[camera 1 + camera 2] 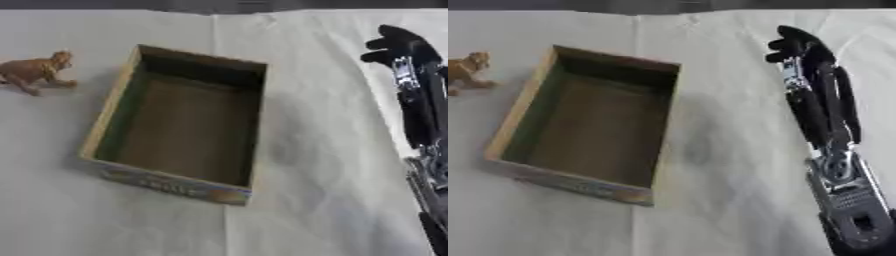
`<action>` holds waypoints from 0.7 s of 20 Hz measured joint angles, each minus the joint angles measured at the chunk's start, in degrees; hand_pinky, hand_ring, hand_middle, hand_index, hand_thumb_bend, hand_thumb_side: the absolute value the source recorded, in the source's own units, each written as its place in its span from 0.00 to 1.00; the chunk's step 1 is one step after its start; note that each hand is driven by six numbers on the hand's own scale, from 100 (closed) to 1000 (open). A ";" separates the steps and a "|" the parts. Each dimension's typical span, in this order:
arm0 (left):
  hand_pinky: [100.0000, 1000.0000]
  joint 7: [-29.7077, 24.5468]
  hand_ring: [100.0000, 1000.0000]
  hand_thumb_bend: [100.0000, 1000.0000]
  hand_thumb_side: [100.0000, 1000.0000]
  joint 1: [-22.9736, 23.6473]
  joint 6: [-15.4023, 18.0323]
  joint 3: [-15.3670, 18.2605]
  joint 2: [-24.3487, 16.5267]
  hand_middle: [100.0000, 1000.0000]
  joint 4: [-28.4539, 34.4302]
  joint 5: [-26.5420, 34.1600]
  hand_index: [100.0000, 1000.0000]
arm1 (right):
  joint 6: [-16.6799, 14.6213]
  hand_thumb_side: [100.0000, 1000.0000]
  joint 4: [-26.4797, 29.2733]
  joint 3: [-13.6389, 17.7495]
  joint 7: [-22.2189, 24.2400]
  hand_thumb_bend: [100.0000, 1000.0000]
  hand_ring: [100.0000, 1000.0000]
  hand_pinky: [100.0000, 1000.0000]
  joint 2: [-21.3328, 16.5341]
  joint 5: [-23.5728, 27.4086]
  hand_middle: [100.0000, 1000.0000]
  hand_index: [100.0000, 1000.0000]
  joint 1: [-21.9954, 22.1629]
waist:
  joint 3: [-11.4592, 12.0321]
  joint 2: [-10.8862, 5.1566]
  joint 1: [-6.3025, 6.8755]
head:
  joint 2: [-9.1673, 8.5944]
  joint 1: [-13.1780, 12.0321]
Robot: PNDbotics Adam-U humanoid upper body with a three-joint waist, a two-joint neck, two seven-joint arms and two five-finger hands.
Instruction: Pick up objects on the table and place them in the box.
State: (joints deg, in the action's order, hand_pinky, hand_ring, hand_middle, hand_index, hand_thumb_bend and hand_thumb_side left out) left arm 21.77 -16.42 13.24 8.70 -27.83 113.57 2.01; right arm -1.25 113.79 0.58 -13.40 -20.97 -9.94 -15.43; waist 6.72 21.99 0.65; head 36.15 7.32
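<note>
A small brown toy animal (pixel 35 71) stands on the white cloth at the far left. To its right lies an open cardboard box (pixel 179 122) with a printed front wall; nothing shows inside it. My right arm comes up along the right side. Its black right hand (pixel 795 44) hovers over the cloth beyond and to the right of the box, well apart from it. The hand's fingers are loosely bent and hold nothing. My left hand shows in neither view.
A white cloth (pixel 315 165) with a centre fold covers the table. A dark strip (pixel 227 4) runs along the far edge. Bare cloth lies in front of the box and between the box and my right arm (pixel 824 125).
</note>
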 measured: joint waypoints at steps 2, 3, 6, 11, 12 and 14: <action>0.63 -0.36 0.66 0.45 0.00 -0.05 -0.82 -0.02 -2.36 0.64 0.00 -1.45 0.79 | -0.11 0.83 0.00 0.00 -0.13 0.00 0.66 0.81 -0.20 -0.01 0.65 0.83 -0.01 | 0.01 -0.35 0.24 | -0.01 -0.35; 0.63 -0.59 0.67 0.48 0.00 -0.05 -1.44 0.01 -3.63 0.64 0.00 -2.17 0.79 | -0.26 0.82 0.00 0.01 -0.31 0.00 0.66 0.81 -0.44 -0.09 0.65 0.83 -0.01 | 0.05 -0.50 0.33 | -0.01 -0.49; 0.66 -1.80 0.69 0.58 0.00 0.21 -3.71 0.26 -7.60 0.66 0.00 -4.71 0.80 | -1.05 0.77 0.00 0.09 -1.34 0.00 0.67 0.81 -1.16 -1.13 0.66 0.83 -0.02 | 0.20 -0.82 0.69 | 0.00 -0.75; 0.71 -3.92 0.71 0.71 0.00 0.58 -7.88 1.20 -14.05 0.68 0.00 -8.91 0.81 | -2.64 0.69 0.00 0.09 -3.72 0.11 0.68 0.80 -2.07 -3.66 0.66 0.82 -0.19 | 0.24 -1.27 0.80 | 0.08 -1.22; 0.72 -4.06 0.72 0.73 0.00 0.76 -8.78 1.17 -15.00 0.69 -0.03 -9.78 0.81 | -2.95 0.67 0.00 0.08 -4.05 0.14 0.68 0.80 -2.20 -4.06 0.67 0.82 -0.35 | 0.20 -1.47 0.82 | 0.37 -1.45; 0.73 -4.81 0.73 0.75 0.00 1.11 -10.52 0.92 -17.15 0.70 -0.41 -11.59 0.82 | -3.86 0.65 0.00 0.08 -4.94 0.16 0.69 0.80 -3.44 -5.19 0.67 0.82 -0.96 | 0.09 -2.19 1.07 | 1.12 -2.07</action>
State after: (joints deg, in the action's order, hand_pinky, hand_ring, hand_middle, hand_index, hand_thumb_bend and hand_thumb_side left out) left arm 16.96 -15.30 2.72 9.62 -44.98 113.16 -9.58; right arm -5.11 113.79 0.67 -18.34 -24.40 -15.13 -16.39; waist 6.80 19.80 1.73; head 37.27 5.25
